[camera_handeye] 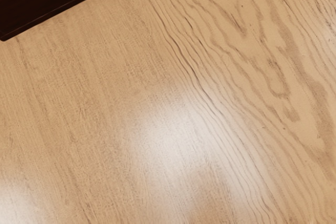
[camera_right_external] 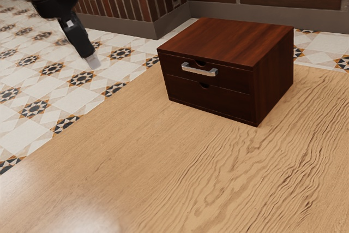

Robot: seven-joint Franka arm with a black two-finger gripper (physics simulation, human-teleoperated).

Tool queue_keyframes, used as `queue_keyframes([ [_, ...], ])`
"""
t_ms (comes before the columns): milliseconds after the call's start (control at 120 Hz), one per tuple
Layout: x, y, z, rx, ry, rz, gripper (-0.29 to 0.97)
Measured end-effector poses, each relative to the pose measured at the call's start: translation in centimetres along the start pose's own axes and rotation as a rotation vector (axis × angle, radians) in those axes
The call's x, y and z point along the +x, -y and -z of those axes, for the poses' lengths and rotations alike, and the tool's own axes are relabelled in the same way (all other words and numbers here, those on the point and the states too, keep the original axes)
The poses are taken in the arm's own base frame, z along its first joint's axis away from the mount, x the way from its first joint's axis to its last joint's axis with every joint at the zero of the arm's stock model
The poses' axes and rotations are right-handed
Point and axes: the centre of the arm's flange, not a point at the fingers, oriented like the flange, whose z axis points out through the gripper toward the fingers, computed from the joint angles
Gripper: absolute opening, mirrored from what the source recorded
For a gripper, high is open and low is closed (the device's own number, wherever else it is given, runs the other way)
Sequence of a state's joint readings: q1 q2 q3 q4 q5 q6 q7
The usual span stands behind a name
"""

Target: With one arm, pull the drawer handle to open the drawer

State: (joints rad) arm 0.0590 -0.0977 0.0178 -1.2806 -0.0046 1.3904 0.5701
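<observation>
Wooden table (camera_right_external: 163, 184), then the drawer (camera_right_external: 235, 78) near its far edge. Its handle (camera_right_external: 199, 70) looks hard and smooth; grab its middle. You cannot tell if your faraway gripper (camera_right_external: 91, 60) is closed.

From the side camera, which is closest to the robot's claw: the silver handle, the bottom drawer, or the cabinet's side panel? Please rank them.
1. Handle, on the top drawer, nearest the gripper.
2. Bottom drawer, just beneath the handle.
3. Side panel, at the exterior view's right end of the cabinet.
</observation>
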Motion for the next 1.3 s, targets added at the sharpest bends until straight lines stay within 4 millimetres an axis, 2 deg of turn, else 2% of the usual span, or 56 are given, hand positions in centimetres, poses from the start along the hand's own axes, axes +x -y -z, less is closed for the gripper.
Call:
queue_keyframes([
  [50,0.6,-0.7,-0.4,-0.007,0.007,-0.053,0.68],
  [175,0.2,0.4,-0.9,-0.014,0.019,-0.109,0.68],
  [258,1.5,-1.1,-1.7,-0.040,0.023,-0.177,0.68],
  [333,2.7,-2.1,-4.9,-0.086,0.074,-0.237,0.68],
  [425,4.3,-1.6,-8.1,-0.123,0.098,-0.386,0.68],
  [525,5.7,-0.4,-11.2,-0.123,0.120,-0.557,0.68],
  [617,7.0,1.8,-13.4,-0.110,0.085,-0.723,0.68],
  [775,10.1,4.8,-14.4,-0.046,-0.013,-1.012,0.68],
  [867,10.6,6.8,-16.4,-0.035,-0.028,-1.139,0.67],
  [975,12.6,6.8,-18.1,-0.008,-0.102,-1.292,0.62],
  [1142,13.3,8.7,-18.3,0.115,-0.164,-1.361,0.63],
  [1225,13.0,10.3,-19.1,0.147,-0.165,-1.349,0.64],
  [1300,13.3,10.9,-19.7,0.162,-0.168,-1.340,0.61],
])
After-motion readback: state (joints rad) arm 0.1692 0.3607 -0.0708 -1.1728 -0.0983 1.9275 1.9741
